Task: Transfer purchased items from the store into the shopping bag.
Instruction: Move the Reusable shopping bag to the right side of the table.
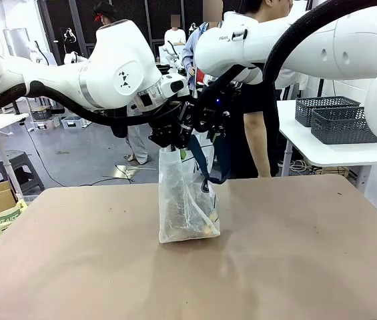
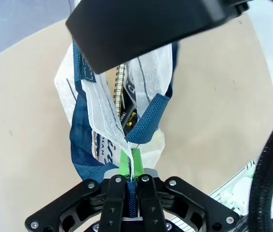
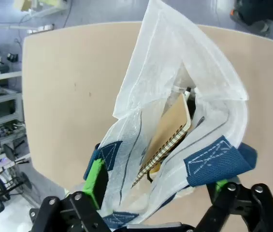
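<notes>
Your shopping bag [image 1: 187, 203] stands upright near the middle of the table [image 1: 295, 267], its base on the tabletop and its mouth directly under both grippers. The left gripper [image 2: 128, 166] is clamped on the bag's rim, pinching the whitish plastic and a navy handle [image 2: 148, 121] between its green pads, so it holds that side of the mouth up. The right gripper [image 3: 158, 193] has its jaws spread wide, one pad on each side of the opposite rim, with nothing gripped. Inside the bag you can see a spiral-bound notebook [image 3: 167, 133] standing on edge, its long axis running down into the bag, with smaller goods at the bottom too unclear to name. Judged from this layout, the bag's long axis is vertical and the opening lies straight below the right gripper, so that arm is the free one for the next item; any move should clear the rim upward first.
</notes>
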`<state>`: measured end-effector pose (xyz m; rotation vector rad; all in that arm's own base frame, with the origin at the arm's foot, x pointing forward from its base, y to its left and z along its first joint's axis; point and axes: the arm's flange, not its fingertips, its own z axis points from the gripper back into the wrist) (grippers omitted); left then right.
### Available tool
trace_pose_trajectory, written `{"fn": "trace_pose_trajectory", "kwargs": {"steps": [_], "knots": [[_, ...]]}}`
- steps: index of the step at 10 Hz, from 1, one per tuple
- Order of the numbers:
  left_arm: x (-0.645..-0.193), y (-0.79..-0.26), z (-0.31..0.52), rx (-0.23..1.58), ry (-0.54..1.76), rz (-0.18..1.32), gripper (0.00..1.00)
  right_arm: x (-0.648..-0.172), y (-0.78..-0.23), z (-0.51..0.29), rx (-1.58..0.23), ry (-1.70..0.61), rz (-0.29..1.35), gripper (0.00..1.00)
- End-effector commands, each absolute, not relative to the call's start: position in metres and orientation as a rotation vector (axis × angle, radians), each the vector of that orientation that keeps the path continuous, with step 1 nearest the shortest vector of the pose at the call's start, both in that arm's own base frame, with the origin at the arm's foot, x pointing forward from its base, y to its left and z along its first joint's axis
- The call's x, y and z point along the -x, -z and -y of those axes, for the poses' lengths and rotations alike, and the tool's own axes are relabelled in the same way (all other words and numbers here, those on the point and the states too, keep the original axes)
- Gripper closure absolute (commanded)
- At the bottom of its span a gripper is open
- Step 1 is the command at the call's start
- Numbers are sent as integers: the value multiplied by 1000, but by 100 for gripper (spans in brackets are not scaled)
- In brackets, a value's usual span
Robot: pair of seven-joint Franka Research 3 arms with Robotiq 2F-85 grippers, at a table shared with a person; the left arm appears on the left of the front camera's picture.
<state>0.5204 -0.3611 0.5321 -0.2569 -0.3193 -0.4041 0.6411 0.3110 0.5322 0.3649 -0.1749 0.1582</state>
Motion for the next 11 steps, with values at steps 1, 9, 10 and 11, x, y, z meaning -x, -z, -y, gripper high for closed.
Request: {"fn": "trace_pose_trajectory", "kwargs": {"steps": [1, 9, 10, 11], "knots": [[-520, -534, 361, 269, 405, 317, 100, -623, -535, -290, -430, -174, 206, 0], [-520, -534, 361, 269, 405, 317, 100, -567, -553, -180, -527, -601, 243, 0], [-520, -534, 361, 269, 405, 317, 100, -555, -553, -162, -533, -708, 249, 0], [-520, -534, 361, 269, 405, 317, 100, -543, -551, -149, -505, -804, 270, 0]]}}
